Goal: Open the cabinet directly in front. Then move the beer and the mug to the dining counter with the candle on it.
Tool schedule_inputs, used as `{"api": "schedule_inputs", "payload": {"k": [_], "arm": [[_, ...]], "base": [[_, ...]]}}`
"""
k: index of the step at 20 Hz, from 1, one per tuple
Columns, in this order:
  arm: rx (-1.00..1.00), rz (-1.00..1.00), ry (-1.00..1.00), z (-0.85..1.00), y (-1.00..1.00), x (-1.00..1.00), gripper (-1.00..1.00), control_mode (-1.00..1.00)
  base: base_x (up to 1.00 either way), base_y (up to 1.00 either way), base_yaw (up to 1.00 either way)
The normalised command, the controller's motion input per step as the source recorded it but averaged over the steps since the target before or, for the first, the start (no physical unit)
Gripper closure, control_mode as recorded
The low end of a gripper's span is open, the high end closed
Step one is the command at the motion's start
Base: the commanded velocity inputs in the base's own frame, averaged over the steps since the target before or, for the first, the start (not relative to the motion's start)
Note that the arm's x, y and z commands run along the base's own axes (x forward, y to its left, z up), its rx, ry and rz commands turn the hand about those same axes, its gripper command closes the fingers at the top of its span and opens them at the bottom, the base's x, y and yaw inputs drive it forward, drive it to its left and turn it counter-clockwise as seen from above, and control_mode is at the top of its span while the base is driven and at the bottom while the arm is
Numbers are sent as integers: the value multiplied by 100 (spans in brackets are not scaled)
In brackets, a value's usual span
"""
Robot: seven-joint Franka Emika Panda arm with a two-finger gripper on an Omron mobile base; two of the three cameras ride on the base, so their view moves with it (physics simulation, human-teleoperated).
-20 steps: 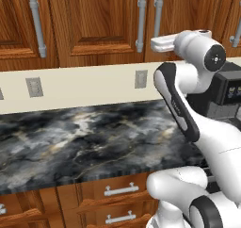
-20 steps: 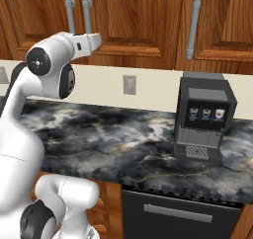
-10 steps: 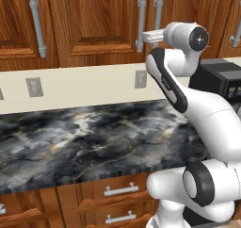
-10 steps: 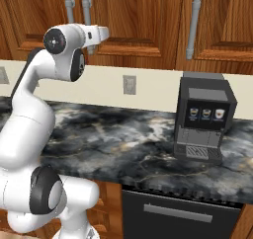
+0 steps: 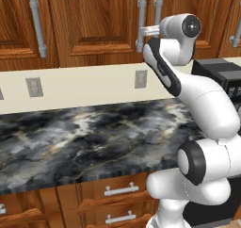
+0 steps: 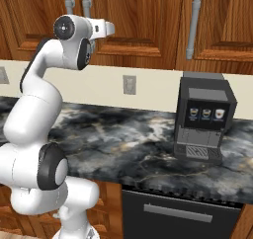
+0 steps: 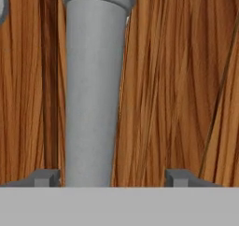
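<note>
My gripper (image 7: 111,178) is spread wide, with the cabinet (image 5: 94,20) handle (image 7: 93,94) between its tips, close to the left one. My right base view shows a coffee machine (image 6: 203,115) far right of it.

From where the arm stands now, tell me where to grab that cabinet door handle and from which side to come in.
Take the grey bar handle on its straight shaft, away from the flared mount at its end. Come head-on toward the cabinet door, one finger each side of the bar. The gripper already straddles it, jaws not yet closed; the bar sits nearer one fingertip, so centring first looks wise.
</note>
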Motion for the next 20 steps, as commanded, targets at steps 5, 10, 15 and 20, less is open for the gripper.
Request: {"api": "schedule_inputs", "payload": {"k": [5, 10, 15, 20], "arm": [[-6, 0, 0, -39, 0, 64, -100, -100], [-2, 0, 0, -10, 0, 15, 100, -100], [0, 0, 0, 0, 0, 0, 100, -100], [0, 0, -2, 11, -4, -12, 100, -100]], "base": [[0, 0, 0], [0, 0, 0], [0, 0, 0], [0, 0, 0]]}}
